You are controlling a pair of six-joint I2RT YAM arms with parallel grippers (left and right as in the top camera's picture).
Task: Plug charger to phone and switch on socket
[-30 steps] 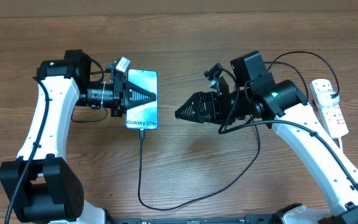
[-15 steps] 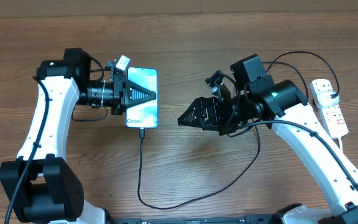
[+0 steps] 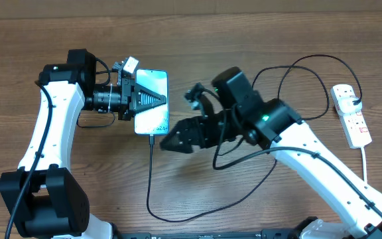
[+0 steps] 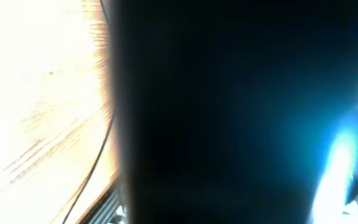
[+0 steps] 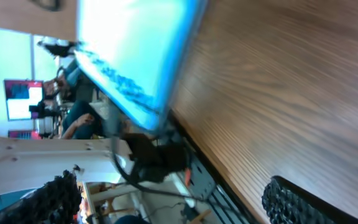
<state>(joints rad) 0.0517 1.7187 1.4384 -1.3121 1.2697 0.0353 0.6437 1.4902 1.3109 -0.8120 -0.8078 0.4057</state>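
left claw [image 3: 158,101]: pinching slim black-edged glowing-blue phone [image 3: 152,83]
right claw [image 3: 171,141]: spread wide, just right of phone's near end
thin black charger cable [image 3: 148,179]: tip at phone's near end

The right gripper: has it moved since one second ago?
Yes. In the overhead view the right gripper has travelled left, away from the socket and close to the phone.
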